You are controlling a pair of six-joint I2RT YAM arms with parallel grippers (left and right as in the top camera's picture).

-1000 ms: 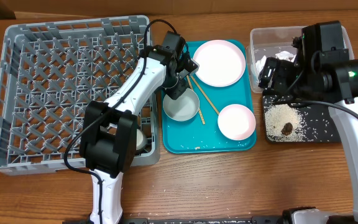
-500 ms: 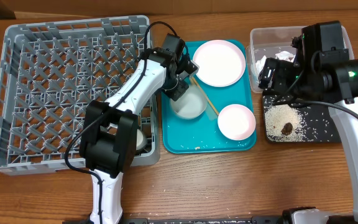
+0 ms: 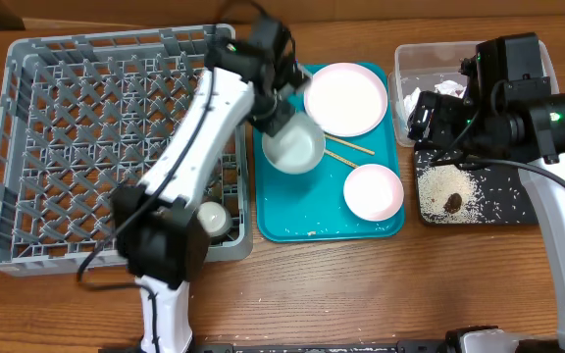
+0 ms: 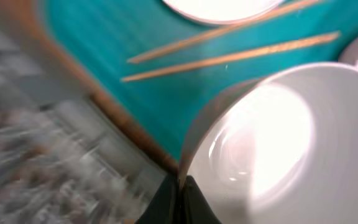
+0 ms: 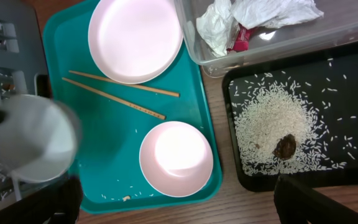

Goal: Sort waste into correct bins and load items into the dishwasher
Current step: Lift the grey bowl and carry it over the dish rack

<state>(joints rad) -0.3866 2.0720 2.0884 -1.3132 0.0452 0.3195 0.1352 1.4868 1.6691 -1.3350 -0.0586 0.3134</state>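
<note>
My left claw (image 4: 179, 186) is clenched on the rim of a whitish bowl (image 4: 266, 143), seemingly raised off the teal tray (image 3: 281, 224); my right claw (image 5: 178, 202) gapes wide.

Overhead stares straight down from well above and takes in the whole table: grey dish rack (image 3: 86, 137) on the left, teal tray (image 3: 302, 211) in the middle, black tray (image 3: 503, 204) on the right. The left wrist camera is jammed right up against the rim of a whitish bowl (image 4: 272, 143), blurred, peering past it at the chopsticks (image 4: 229, 53) on that teal tray. The right wrist camera hangs high, facing down over the tray, the pink plate (image 5: 135, 38) and the clear tub (image 5: 278, 37), and all three views share the chopsticks and the teal surface.
</note>
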